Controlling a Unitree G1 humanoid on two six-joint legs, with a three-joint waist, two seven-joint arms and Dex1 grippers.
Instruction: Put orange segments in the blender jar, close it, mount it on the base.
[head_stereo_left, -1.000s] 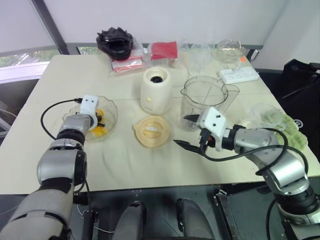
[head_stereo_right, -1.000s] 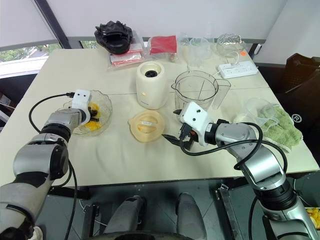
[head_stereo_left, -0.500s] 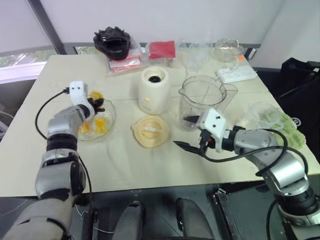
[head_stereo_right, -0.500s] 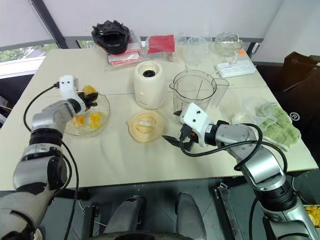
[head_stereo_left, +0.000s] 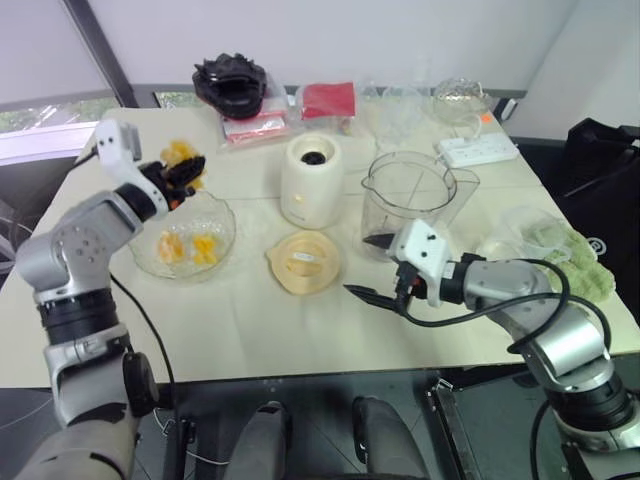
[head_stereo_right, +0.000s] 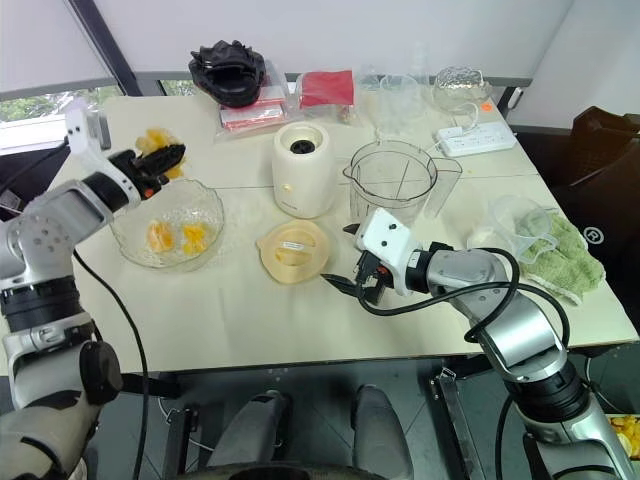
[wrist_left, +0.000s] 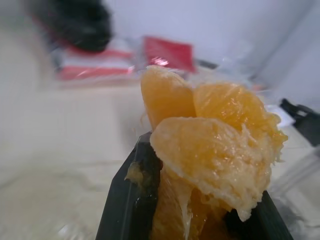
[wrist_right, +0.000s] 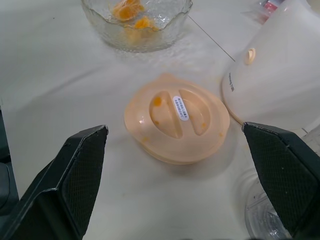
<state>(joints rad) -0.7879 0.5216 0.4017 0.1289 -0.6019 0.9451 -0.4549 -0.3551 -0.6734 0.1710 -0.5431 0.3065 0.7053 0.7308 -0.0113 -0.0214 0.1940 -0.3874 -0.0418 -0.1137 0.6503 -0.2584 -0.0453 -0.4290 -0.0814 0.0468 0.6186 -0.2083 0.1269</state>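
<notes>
The left gripper (head_stereo_left: 186, 172) is hanging in the air above the far left edge of the glass bowl (head_stereo_left: 222, 232), its two black fingers (wrist_left: 127, 197) pinching a clump of orange segments (wrist_left: 210, 145) between them; in the left wrist view the wet, pulpy wedges are bulging up and out past the fingertips. More orange segments are lying in the bottom of the bowl, which is sitting on the cream table (head_stereo_left: 250, 330) below and slightly nearer than the gripper. Across the table, the right gripper (head_stereo_left: 377, 268) is hovering well above the tabletop with its fingers spread wide and nothing between them; one finger is reaching toward the foot of the blender jar (head_stereo_left: 410, 200), the other is pointing toward the cream lid (head_stereo_left: 304, 262). In the right wrist view that lid is lying flat between the two open fingers, with the bowl beyond it. The blender jar is standing upright and uncovered just behind the right gripper, and the cream base (head_stereo_left: 312, 180) is standing just to the jar's left, behind the lid, its dark socket facing up. Along the far edge of the table a black object (head_stereo_left: 232, 84), a red packet (head_stereo_left: 328, 100), some clear containers (head_stereo_left: 400, 108) and a white power strip (head_stereo_left: 478, 150) are lying.
</notes>
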